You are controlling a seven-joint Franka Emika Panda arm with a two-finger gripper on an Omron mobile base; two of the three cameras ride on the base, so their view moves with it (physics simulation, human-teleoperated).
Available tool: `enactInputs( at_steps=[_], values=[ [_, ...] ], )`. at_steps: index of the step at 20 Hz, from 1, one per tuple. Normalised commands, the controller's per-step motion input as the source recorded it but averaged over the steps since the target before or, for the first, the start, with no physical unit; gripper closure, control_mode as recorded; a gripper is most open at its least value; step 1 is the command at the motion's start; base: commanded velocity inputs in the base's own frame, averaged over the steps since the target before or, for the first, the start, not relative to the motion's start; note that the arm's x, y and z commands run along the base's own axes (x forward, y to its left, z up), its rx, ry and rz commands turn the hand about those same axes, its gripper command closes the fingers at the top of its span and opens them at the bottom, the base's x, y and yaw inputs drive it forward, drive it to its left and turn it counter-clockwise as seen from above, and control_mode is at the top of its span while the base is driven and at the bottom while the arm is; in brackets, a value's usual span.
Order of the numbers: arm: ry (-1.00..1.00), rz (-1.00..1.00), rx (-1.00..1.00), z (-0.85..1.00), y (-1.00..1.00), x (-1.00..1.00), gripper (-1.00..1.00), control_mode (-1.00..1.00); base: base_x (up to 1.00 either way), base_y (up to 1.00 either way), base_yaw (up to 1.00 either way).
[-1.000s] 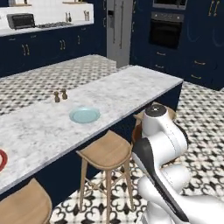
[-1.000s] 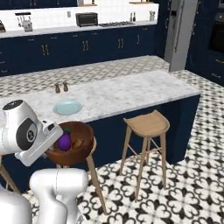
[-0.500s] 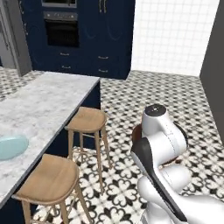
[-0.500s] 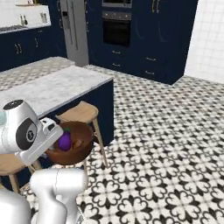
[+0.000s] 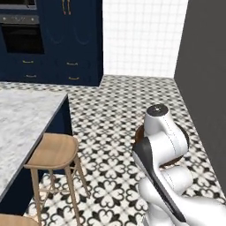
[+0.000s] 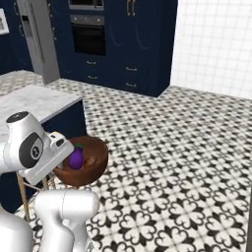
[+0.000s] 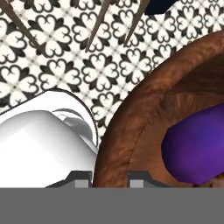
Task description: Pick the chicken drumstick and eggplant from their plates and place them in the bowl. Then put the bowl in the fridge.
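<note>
Bowl (image 6: pixel 83 162), dark-brown wood, is carried off the floor at the end of the arm, beside the robot's white upper link in the right base view. In the hand view its rim (image 7: pixel 127 127) runs between the two finger tips of the gripper (image 7: pixel 109 177), which is closed on that rim with the jaws nearly together. The bowl sits tilted, lower toward the gripper.

Eggplant (image 6: pixel 75 158), dark purple, lies inside the bowl on the side nearest the arm; the hand view shows its glossy purple body (image 7: pixel 197 148) against the inner wall. Chicken drumstick (image 6: pixel 90 161), brown, lies beside the eggplant in the bowl, partly hidden and hard to make out.

Fridge (image 6: pixel 39 39), grey, stands at the far left of the right base view, door closed, well apart from the bowl. A marble worktop (image 5: pixel 20 128) with a wooden stool (image 5: pixel 55 154) beneath its edge lies to the left. Patterned black-and-white floor (image 6: pixel 187 162) lies below the bowl.
</note>
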Motion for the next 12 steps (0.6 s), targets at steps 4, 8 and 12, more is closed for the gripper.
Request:
enactInputs(
  at_steps=[4,8,12],
  values=[
    [0.00,0.00,0.00,0.00,0.00,0.00,1.00,1.00,1.00,-0.29,0.00],
    [0.00,0.00,0.00,0.00,0.00,0.00,1.00,1.00,1.00,-0.22,0.00],
    [0.00,0.00,0.00,0.00,0.00,0.00,1.00,1.00,1.00,-0.15,0.00]
  ],
)
